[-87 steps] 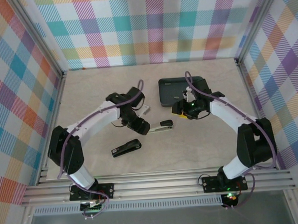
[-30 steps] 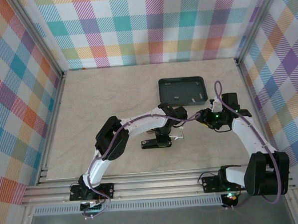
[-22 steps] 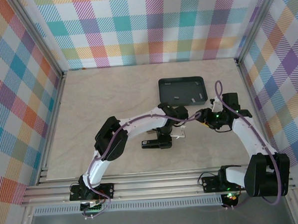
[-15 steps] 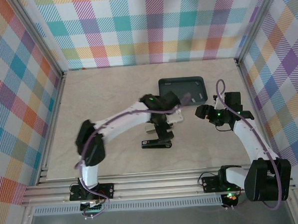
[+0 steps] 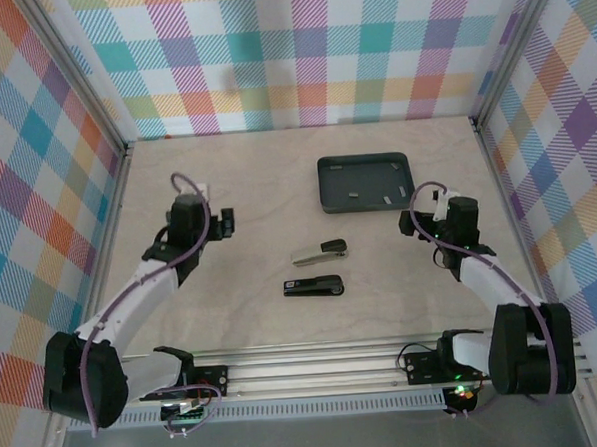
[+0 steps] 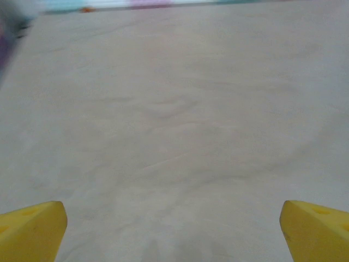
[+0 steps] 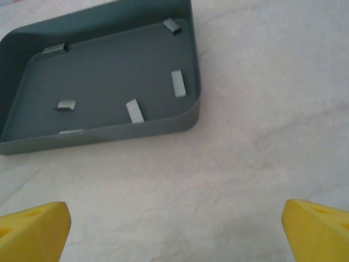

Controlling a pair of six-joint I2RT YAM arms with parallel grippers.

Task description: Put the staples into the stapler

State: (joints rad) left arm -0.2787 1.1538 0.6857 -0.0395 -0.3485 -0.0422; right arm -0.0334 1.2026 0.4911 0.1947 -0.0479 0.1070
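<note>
Two staplers lie closed mid-table: a grey-silver stapler [image 5: 320, 250] and, just in front of it, a black stapler [image 5: 314, 286]. Several staples [image 7: 178, 83] lie loose in the dark grey tray [image 7: 109, 30], which stands behind the staplers [image 5: 365, 166]. My left gripper [image 5: 227, 223] hangs open over bare table far left of the staplers, and its yellow fingertips [image 6: 32, 229] are wide apart with nothing between them. My right gripper [image 5: 407, 224] is open too, just off the tray's near right corner. Only table shows between its fingertips [image 7: 35, 226].
Plaid walls and aluminium rails enclose the beige table [image 5: 233, 317]. The tray's near wall [image 7: 109, 131] lies ahead of the right gripper [image 7: 174, 234]. In the left wrist view, bare table lies under the left gripper [image 6: 174, 234].
My left arm has swung away from the staplers to the left side and its gripper has opened. The right gripper has opened and moved well to the right. The grey-silver stapler now lies uncovered.
</note>
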